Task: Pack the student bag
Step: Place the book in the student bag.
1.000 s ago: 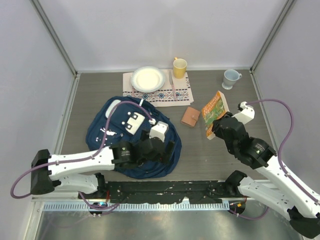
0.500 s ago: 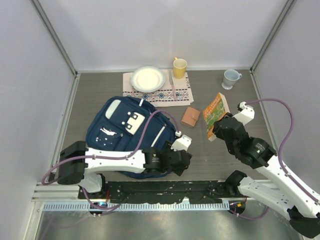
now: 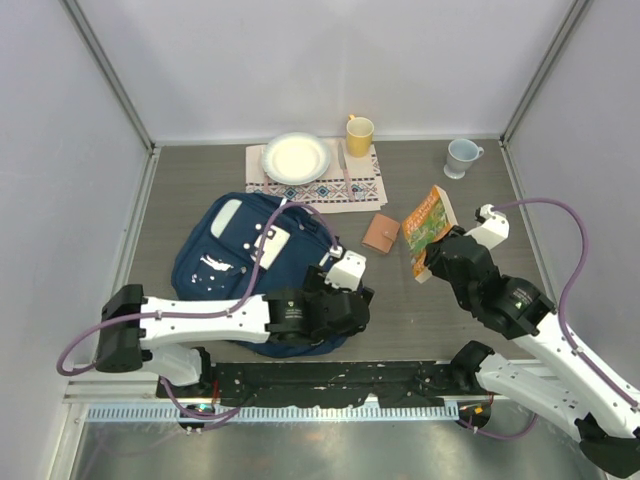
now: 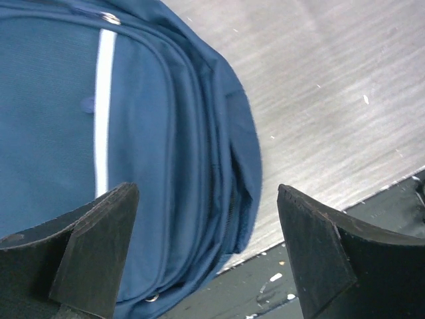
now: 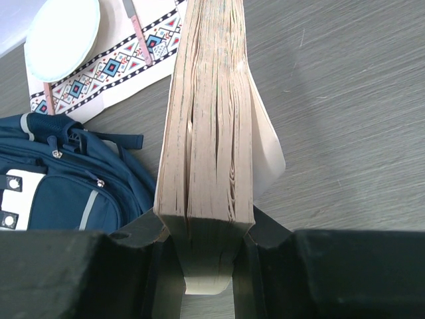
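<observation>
The navy student bag lies flat on the left half of the table, white buckle patch up. My left gripper is open and empty, hovering over the bag's near right edge. In the left wrist view the bag's zipped side seam lies between the spread fingertips, with my left gripper above it. My right gripper is shut on a thick paperback book with a green and orange cover, held on edge to the right of the bag. In the right wrist view my right gripper clamps the book at its near end.
A brown wallet lies between the bag and the book. At the back, a patterned placemat carries a white plate and a pink-handled utensil. A yellow mug and a pale blue mug stand near the back wall.
My left gripper swung from over the bag's middle right to its near right edge, then eased back a little toward the bag. The right arm holds the book almost still.
</observation>
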You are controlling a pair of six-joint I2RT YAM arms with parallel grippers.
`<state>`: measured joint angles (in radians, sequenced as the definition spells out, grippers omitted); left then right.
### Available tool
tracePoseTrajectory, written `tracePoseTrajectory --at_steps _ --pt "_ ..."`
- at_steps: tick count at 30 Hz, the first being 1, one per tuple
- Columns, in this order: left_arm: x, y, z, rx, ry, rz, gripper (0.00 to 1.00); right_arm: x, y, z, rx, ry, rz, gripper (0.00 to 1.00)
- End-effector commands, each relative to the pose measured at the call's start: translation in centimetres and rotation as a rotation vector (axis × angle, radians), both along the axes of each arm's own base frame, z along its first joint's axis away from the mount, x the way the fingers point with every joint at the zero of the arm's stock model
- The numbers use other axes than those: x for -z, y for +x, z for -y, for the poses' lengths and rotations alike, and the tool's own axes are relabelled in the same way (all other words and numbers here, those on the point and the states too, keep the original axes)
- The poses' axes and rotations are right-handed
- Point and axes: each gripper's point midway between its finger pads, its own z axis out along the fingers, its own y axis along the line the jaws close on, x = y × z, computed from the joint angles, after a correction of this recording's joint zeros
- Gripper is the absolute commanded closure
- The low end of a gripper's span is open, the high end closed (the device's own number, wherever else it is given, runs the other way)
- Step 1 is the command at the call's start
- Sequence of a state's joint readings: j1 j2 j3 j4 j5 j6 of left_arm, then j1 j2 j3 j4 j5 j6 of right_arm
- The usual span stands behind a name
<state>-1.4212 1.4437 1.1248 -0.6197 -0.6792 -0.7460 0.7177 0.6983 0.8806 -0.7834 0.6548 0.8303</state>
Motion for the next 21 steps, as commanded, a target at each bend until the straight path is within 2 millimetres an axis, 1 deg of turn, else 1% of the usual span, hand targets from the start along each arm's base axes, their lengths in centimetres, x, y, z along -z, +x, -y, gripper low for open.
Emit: tracePoseTrajectory --at_steps 1,2,3,5,6,8,11,12,16,20,21 --pt "-1.4 2.3 -3.2 -0.08 0.112 0.125 0.09 -2.4 1.4 -1.2 0.017 0.108 0.095 0.99" --pt "-0.5 2.9 -3.9 -0.096 0.158 0.114 0.1 -2.2 1.5 -1.3 0.014 0.106 0.09 0.99" --pt "0.1 2.9 -4.5 -0.095 0.195 0.101 0.1 -2.2 1.5 -1.5 0.008 0.111 0.089 0.99" --pt "1.0 2.9 -4.8 -0.072 0.239 0.092 0.1 -2.1 1.6 -1.6 0.005 0.11 0.084 0.99" --pt "1.3 2.8 -4.4 -0.06 0.23 0.08 0.09 -2.0 1.6 -1.7 0.005 0.11 0.084 0.99" --pt "1.8 2.7 -4.4 -0.053 0.229 0.074 0.09 -2.0 1.7 -1.7 0.005 0.108 0.083 0.99" --pt "2.9 2.9 -4.1 -0.059 0.237 0.06 0.1 -1.9 1.7 -2.0 -0.003 0.114 0.079 0.99" --pt "3.5 3.0 -4.2 -0.061 0.26 0.053 0.11 -1.9 1.7 -2.1 -0.006 0.116 0.079 0.99" --pt "5.0 3.3 -4.2 -0.069 0.304 0.044 0.13 -1.7 1.8 -2.3 -0.013 0.118 0.074 0.99" --pt "5.6 4.0 -4.6 -0.1 0.324 0.044 0.19 -1.5 1.8 -2.5 -0.02 0.118 0.068 0.99" --pt "5.6 4.1 -4.7 -0.109 0.323 0.046 0.24 -1.5 1.8 -2.6 -0.022 0.119 0.065 0.99"
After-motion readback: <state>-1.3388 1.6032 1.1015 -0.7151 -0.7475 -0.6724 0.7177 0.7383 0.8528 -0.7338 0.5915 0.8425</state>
